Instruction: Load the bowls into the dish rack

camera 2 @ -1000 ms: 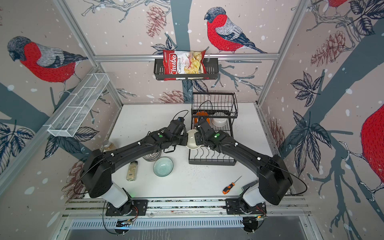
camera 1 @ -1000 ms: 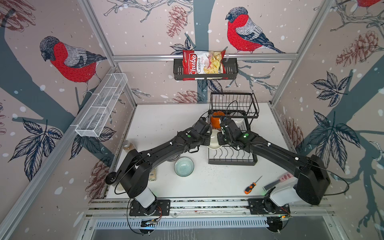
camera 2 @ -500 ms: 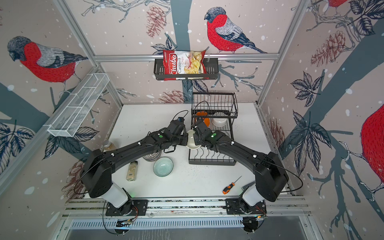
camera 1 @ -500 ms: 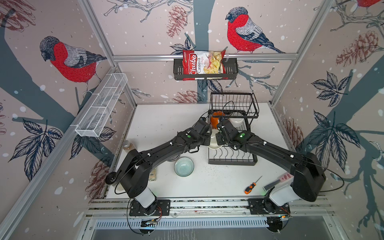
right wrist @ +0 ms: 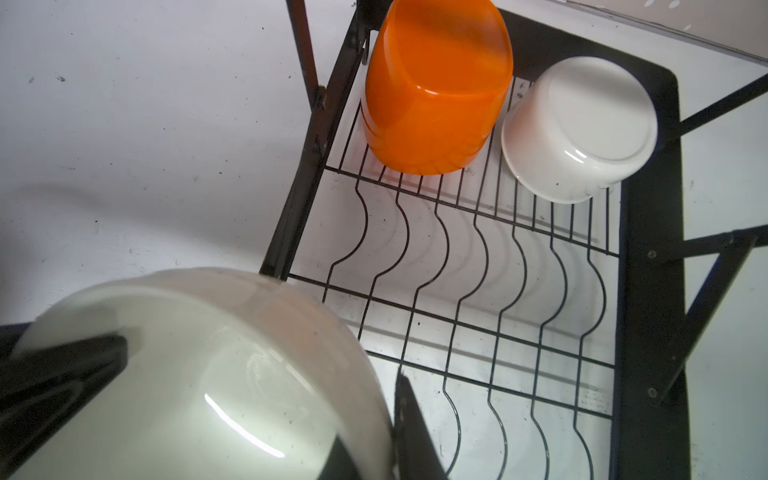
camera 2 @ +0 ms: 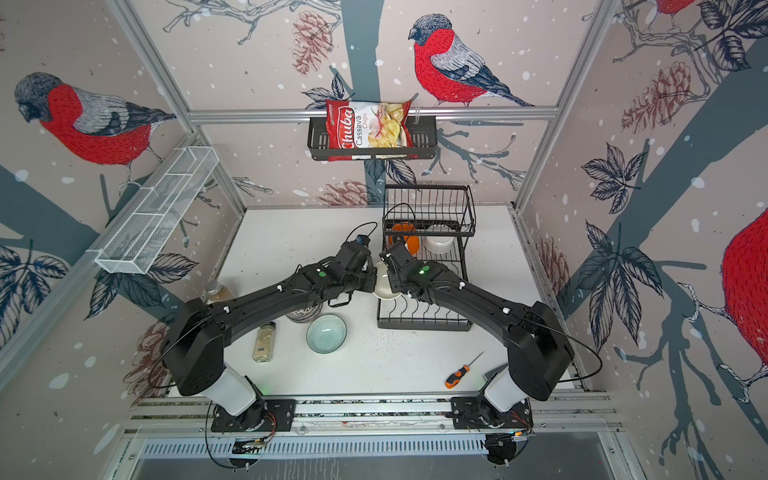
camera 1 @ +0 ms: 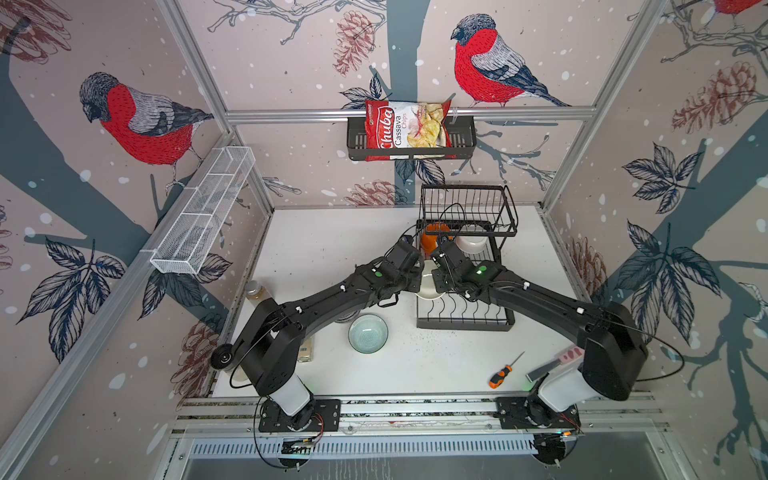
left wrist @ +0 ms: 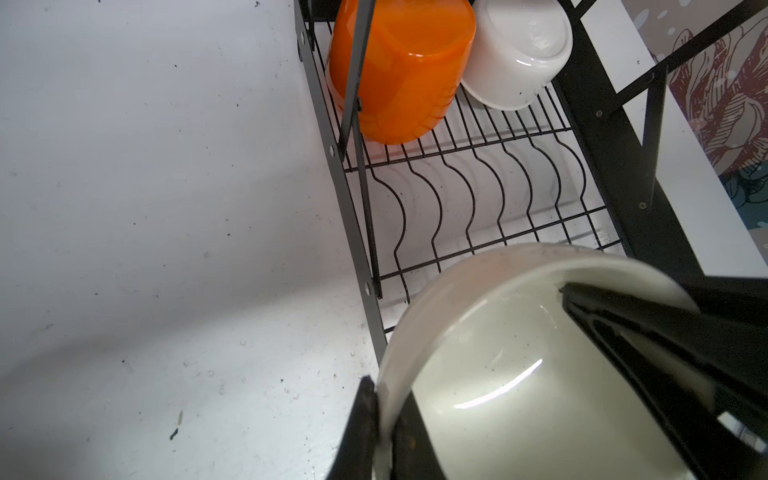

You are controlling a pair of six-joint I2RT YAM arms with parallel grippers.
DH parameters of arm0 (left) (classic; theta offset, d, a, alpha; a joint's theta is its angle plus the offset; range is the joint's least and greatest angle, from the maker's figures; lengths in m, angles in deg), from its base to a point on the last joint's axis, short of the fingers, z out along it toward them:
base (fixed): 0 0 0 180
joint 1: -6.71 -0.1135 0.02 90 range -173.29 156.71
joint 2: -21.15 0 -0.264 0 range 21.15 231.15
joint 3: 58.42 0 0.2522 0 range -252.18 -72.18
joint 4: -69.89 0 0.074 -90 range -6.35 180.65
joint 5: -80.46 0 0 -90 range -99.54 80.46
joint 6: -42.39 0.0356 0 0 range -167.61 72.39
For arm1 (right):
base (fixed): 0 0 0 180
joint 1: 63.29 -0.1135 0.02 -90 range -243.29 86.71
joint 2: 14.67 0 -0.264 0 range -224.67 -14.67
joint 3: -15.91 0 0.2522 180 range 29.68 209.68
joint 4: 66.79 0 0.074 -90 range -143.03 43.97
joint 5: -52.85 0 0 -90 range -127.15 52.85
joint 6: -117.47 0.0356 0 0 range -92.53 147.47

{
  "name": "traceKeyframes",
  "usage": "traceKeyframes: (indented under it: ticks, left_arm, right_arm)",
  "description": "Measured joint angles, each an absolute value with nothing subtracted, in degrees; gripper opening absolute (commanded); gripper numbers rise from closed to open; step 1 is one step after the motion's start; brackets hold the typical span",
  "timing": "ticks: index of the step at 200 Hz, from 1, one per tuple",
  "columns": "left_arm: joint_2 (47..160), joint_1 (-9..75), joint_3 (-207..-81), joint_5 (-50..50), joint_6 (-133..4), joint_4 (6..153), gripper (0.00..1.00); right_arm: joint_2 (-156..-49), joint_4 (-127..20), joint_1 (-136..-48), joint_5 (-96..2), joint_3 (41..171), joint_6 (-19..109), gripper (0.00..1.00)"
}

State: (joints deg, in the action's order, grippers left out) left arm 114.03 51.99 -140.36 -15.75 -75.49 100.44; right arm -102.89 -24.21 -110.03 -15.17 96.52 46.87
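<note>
A cream bowl [camera 1: 428, 286] [camera 2: 384, 287] hangs tilted over the left edge of the black dish rack [camera 1: 465, 321], held from both sides. My left gripper [left wrist: 384, 399] is shut on the cream bowl's [left wrist: 519, 374] rim. On the opposite rim of the bowl [right wrist: 187, 374], my right gripper [right wrist: 382, 415] is shut too. An orange bowl [right wrist: 432, 95] and a white bowl [right wrist: 582, 129] lie upside down at the rack's far end. A pale green bowl [camera 1: 368, 333] sits upright on the table. A patterned bowl [camera 2: 305, 312] shows partly under the left arm.
The rack's raised upper basket [camera 1: 467, 208] overhangs its far end. On the table lie a screwdriver [camera 1: 500, 372], a spice jar [camera 2: 264, 341] and a lidded jar [camera 1: 254, 289]. A chips bag [camera 1: 405, 131] sits in the wall basket, and a white mesh tray [camera 1: 203, 210] hangs on the left wall.
My right gripper has closed onto the cream bowl's rim after shifting slightly toward it. The left gripper has kept its grip and barely moved.
</note>
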Motion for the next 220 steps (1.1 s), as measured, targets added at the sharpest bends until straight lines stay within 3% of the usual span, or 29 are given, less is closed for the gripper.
traceKeyframes:
  ticks: [8, 30, 48, 72, 111, 220]
  left_arm:
    - [114.0, 52.0, -140.3, -15.8, -75.5, 100.4, 0.0]
    - [113.6, 52.0, -139.7, -15.8, -75.5, 99.7, 0.17]
    - [113.2, 52.0, -139.2, -15.8, -76.2, 98.9, 0.34]
    - [112.5, 52.0, -138.4, -15.9, -76.4, 98.2, 0.65]
    - [111.5, 52.0, -137.8, -16.1, -77.2, 97.7, 0.96]
    - [105.7, 51.7, -132.2, -21.7, -78.3, 96.1, 0.97]
  right_arm:
    - [-102.9, -24.1, -110.0, -15.0, 96.5, 46.9, 0.0]
    - [-103.0, -23.9, -110.1, -14.8, 96.8, 46.9, 0.0]
    - [-103.2, -23.7, -110.2, -14.3, 97.1, 47.3, 0.0]
    - [-103.2, -23.6, -110.1, -13.1, 97.6, 47.3, 0.0]
    - [-103.2, -22.3, -110.1, -10.3, 98.1, 47.3, 0.0]
    - [-107.4, -14.4, -110.0, 4.7, 100.6, 49.2, 0.0]
